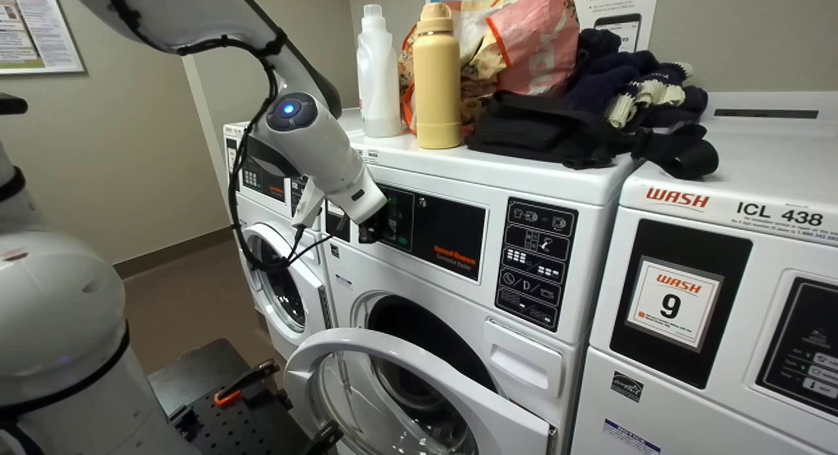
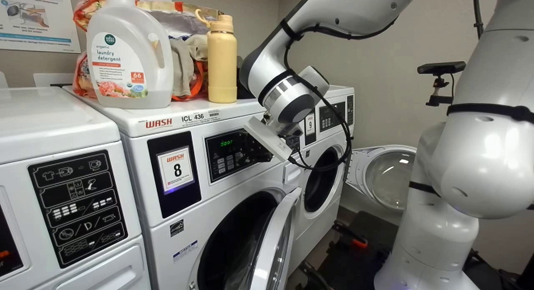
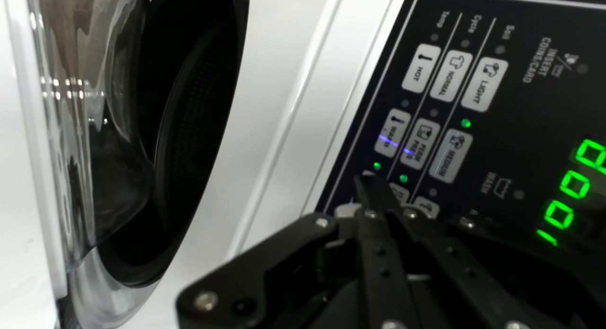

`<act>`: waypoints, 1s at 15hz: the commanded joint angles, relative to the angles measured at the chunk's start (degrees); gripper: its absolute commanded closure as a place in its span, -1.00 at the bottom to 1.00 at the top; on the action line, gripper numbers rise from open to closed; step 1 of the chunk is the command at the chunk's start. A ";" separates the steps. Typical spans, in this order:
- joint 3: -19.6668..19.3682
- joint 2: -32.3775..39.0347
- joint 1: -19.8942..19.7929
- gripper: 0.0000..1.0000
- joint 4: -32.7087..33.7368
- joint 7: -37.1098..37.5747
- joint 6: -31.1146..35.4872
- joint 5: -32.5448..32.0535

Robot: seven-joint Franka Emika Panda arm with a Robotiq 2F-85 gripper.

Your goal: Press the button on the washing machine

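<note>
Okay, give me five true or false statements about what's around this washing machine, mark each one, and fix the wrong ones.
The door of the washing machine hangs open. True.
The display reads "start". False: the display reads "door" in green.
The yellow bottle lies on its side. False: the yellow bottle stands upright.
The laundry detergent jug stands on top of the washing machine. True.
The gripper reaches in through the door. False: the gripper is at the control panel.

I hold my arm [image 1: 203, 19] bent, wrist [image 1: 317, 150] toward 5 o'clock in an exterior view; my gripper [image 3: 384, 195], fingers [image 3: 382, 253] together, points to 12 o'clock in the wrist view.
</note>
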 commanded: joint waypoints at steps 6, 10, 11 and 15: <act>0.35 -5.76 0.15 1.00 -2.22 -2.84 0.49 1.64; 0.16 -9.64 0.23 1.00 -4.98 -2.18 -0.15 1.62; 0.16 -10.32 0.30 1.00 -5.83 -1.66 -0.11 1.42; 0.40 -13.54 0.59 1.00 -10.12 -0.48 0.62 0.93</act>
